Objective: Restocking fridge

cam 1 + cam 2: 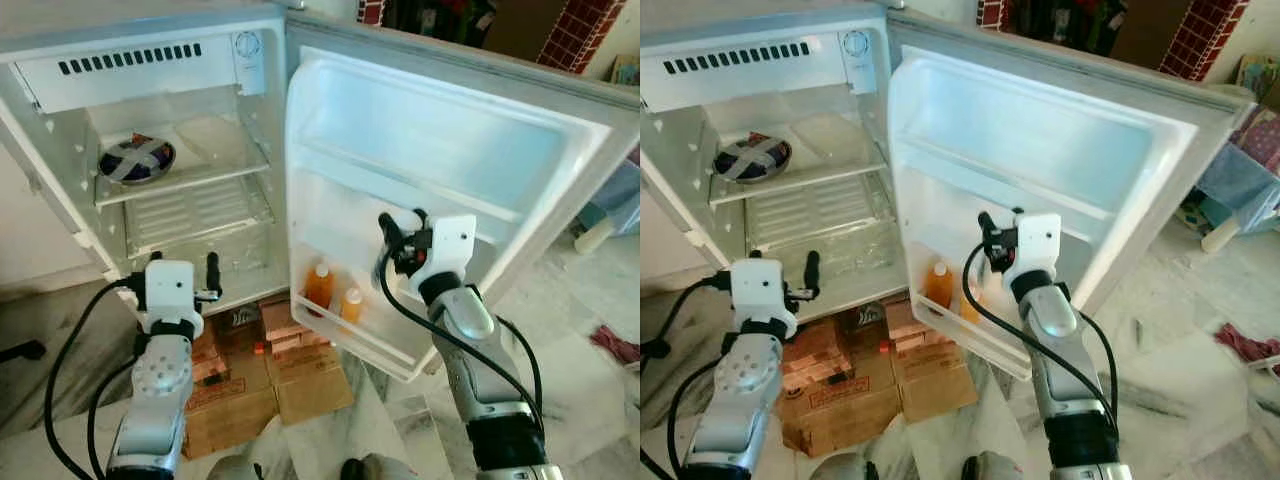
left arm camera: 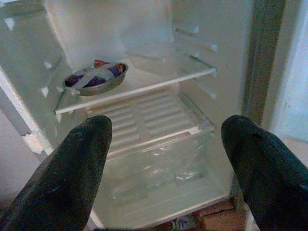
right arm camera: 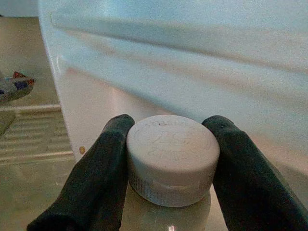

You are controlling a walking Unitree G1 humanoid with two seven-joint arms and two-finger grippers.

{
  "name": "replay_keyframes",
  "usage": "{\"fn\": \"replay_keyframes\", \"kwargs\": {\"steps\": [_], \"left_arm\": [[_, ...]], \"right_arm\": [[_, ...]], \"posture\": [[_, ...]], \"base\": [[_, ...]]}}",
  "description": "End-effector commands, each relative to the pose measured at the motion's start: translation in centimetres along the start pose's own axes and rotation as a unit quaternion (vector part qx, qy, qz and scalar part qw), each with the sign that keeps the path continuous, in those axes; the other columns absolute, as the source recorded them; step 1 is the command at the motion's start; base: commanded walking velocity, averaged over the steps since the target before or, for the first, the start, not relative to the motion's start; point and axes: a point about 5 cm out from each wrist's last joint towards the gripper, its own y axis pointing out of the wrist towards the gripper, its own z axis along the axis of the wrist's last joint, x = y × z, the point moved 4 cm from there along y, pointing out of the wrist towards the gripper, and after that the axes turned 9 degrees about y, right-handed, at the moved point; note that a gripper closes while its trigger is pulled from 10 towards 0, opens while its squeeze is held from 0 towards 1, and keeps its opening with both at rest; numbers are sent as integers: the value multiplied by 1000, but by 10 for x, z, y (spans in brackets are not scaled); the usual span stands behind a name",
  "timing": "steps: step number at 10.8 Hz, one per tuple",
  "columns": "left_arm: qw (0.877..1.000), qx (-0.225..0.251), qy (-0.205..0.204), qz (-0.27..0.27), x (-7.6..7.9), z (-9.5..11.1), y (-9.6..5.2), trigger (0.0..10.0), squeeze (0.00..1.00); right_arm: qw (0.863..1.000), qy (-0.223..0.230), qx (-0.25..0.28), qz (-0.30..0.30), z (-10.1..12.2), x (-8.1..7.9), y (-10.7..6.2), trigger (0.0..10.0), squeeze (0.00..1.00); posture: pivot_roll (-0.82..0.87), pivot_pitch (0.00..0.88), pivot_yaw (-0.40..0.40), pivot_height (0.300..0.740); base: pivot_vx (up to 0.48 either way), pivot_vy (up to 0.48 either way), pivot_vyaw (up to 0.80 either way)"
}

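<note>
Nearest, cardboard boxes on the floor below the fridge at 6 o'clock, print on them too small to read; marble floor running off toward 3 o'clock; a red cloth on it at the far right.

Left gripper raised before the open fridge at 8 o'clock, fingers spread wide with nothing between them; beyond them a clear crisper drawer, a ribbed shelf, and a glass shelf carrying a metal bowl crossed with pale tape.

Right gripper at centre, inside the open door; its fingers are closed against both sides of a bottle, pale body, white ribbed screw cap, embossed lettering on top not legible.

In the door's bottom rack at 6 o'clock, two orange bottles standing side by side, just below the gripper; upper door shelf above.

Farthest, red brick wall at 1 o'clock.
</note>
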Motion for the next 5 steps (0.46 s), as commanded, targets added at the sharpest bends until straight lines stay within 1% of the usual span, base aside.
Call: {"fn": "replay_keyframes", "kwargs": {"steps": [1,2,3,5], "left_arm": [[1000,-8,0,2,-3,-3,-2,10000,0],[1000,-12,0,5,-3,-4,-2,10000,0],[1000,-13,9,10,-5,-4,-2,10000,0],[1000,-19,11,14,-8,-7,-1,10000,0]], "right_arm": [[1000,1,4,4,0,-2,0,10000,0],[1000,0,2,6,-1,-2,-1,10000,0],[1000,-1,-1,7,-2,-1,-1,10000,0],[1000,0,0,15,0,-2,-1,10000,0]], "posture": [[77,69,-29,716],[77,72,-30,696],[76,74,-30,671],[73,77,-29,641]], "base": [[0,0,0],[0,0,0],[0,0,0],[0,0,0]]}}
